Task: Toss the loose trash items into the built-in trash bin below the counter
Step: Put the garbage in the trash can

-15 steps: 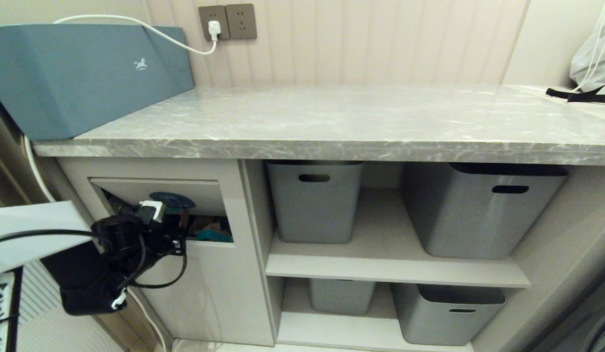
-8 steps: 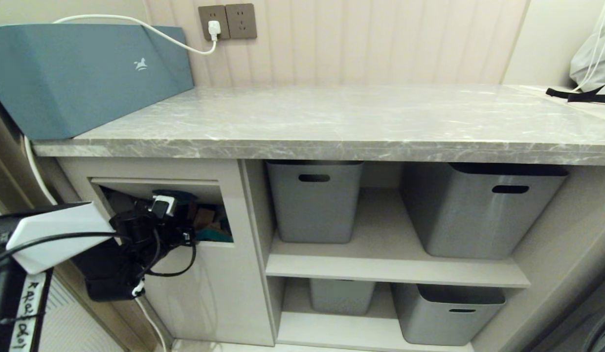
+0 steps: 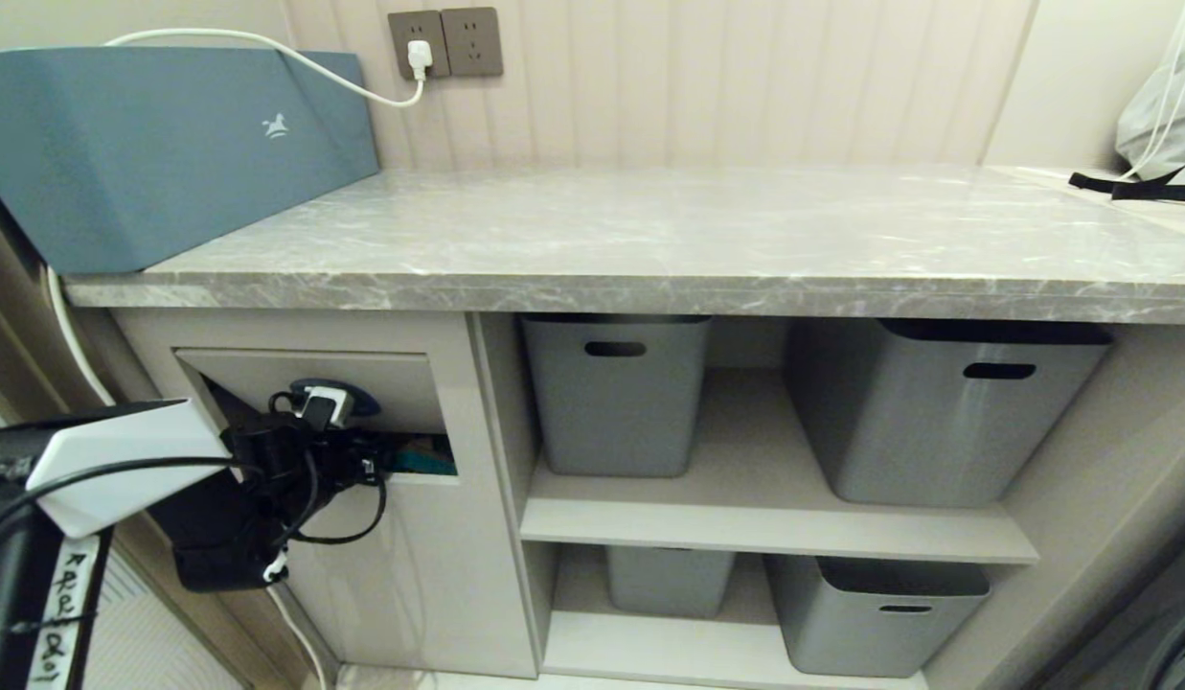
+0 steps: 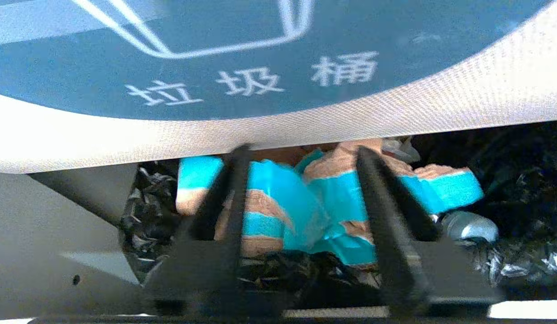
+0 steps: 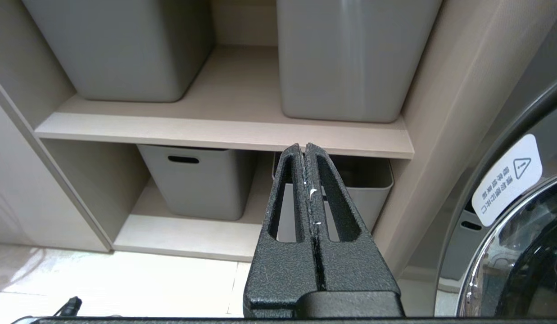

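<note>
L hand (image 4: 301,216) is at the mouth of the built-in trash bin (image 3: 429,537), under the desk (image 3: 649,240), pushed in beneath the tilting flap (image 3: 400,379). Wrist cam: fingers (image 4: 233,193) stand apart, roughly half spread, nothing between them. No scrap pinched that I can see. Blue sticker w/ white bin icon (image 4: 215,54) fills the upper part of that view, so the hand is hard up against the flap.

Trash location: brown strips w/ teal edges (image 4: 332,193) lie in a crumpled heap inside the bin, on the black liner bag (image 4: 508,180), just beyond the fingertips. A tan piece shows behind the strips, could be the cardboard, can't confirm. Small pale round thing beside the heap, unidentified. In head cam only a teal sliver (image 3: 424,465) shows thru the gap below the flap.

Desk top in head cam: no scraps on the marble slab. Only a grey bag at its R end and a teal box (image 3: 161,144) at its L end, w/ a white cable (image 3: 266,43) running to the wall socket. Grey tubs (image 3: 616,393) on the shelves not involved.

R hand (image 5: 305,155) parked low facing the shelves, fingers pressed together, empty.

Progress, my read: drop looks made, at least the strips are in. Nothing visibly left to collect, tho the slab's far R end runs out of frame. Remaining: back the L hand out so the flap can swing closed, mind the wrist cables (image 3: 333,527) near the flap edge.
</note>
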### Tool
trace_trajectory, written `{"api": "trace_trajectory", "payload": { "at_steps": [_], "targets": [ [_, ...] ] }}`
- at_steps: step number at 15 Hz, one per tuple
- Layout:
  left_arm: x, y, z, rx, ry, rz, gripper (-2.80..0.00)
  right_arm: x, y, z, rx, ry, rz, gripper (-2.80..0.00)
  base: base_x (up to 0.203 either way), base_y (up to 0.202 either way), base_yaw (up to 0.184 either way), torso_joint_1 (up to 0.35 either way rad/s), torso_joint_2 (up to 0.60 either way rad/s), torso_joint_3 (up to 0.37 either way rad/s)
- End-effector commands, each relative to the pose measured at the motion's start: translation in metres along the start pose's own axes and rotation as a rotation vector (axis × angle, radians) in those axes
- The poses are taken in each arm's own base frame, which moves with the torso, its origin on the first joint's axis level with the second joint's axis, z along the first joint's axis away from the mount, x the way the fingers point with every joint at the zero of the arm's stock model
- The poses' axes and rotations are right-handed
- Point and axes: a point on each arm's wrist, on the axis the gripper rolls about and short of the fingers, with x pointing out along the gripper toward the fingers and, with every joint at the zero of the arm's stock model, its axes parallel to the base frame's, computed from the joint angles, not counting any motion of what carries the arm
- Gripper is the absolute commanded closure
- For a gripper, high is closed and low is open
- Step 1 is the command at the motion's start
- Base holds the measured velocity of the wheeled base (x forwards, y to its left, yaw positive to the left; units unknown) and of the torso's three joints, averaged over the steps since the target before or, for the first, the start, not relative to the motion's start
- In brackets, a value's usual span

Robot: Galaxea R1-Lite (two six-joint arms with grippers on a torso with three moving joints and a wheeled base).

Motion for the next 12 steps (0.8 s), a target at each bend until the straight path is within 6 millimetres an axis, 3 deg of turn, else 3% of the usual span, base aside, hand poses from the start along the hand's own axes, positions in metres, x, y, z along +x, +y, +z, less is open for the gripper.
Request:
{"api": "trace_trajectory", "payload": {
  "at_steps": [1, 6, 7, 12],
  "targets": [
    [-0.001, 0.001, 0.004, 0.003, -0.016, 0.005, -2.80, 0.000, 0.000, 0.000, 0.000, 0.000, 0.000, 0.00, 0.000, 0.000, 0.000, 0.000, 0.00, 0.000],
    [-0.013, 0.004, 0.026, -0.042, -0.053, 0.010, -2.80, 0.000, 0.000, 0.000, 0.000, 0.000, 0.000, 0.00, 0.000, 0.000, 0.000, 0.000, 0.00, 0.000],
    [-0.024, 0.004, 0.033, -0.060, -0.054, 0.009, 0.00, 0.000, 0.000, 0.000, 0.000, 0.000, 0.000, 0.00, 0.000, 0.000, 0.000, 0.000, 0.00, 0.000],
    [-0.066, 0.000, 0.048, -0.076, -0.026, 0.005, 0.00, 0.000, 0.000, 0.000, 0.000, 0.000, 0.000, 0.00, 0.000, 0.000, 0.000, 0.000, 0.00, 0.000]
  ]
}}
